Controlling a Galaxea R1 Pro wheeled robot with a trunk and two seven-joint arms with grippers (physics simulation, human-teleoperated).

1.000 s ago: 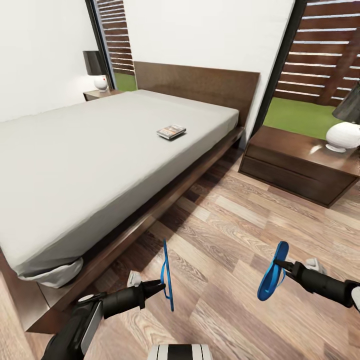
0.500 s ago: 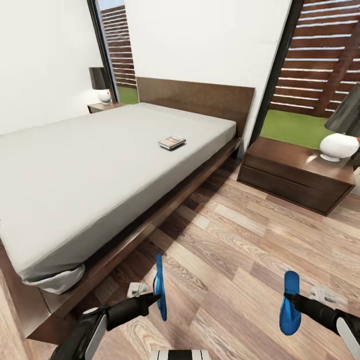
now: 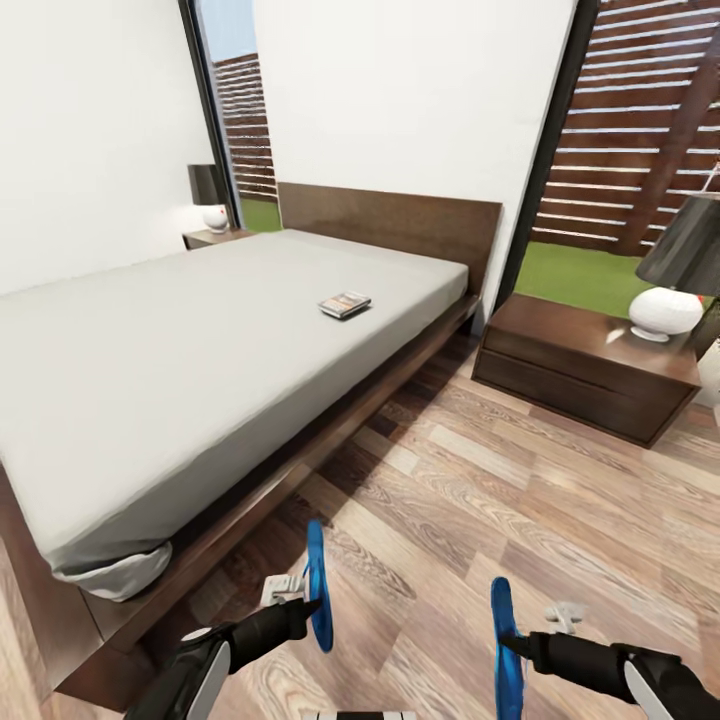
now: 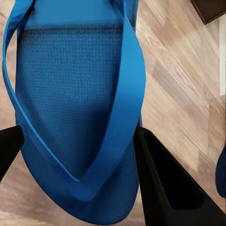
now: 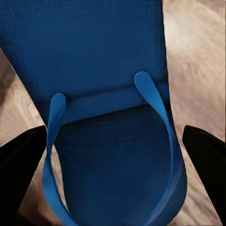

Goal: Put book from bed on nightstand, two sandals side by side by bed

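Two sandals held on edge above floor, beside bed.
L pincer point(image 3: 312, 604) pinching left sandal point(image 3: 317, 584); R pincer point(image 3: 512, 644) pinching right sandal point(image 3: 505, 650). Book point(image 3: 344, 304) lies on bed point(image 3: 150, 360).

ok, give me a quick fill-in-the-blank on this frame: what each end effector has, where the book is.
1. The left end effector is shut on a blue ____.
2. The book lies on the ____.
3. The right end effector holds the other sandal above the wooden ____.
4. The near nightstand carries a white-based ____.

Missing words: sandal; bed; floor; lamp
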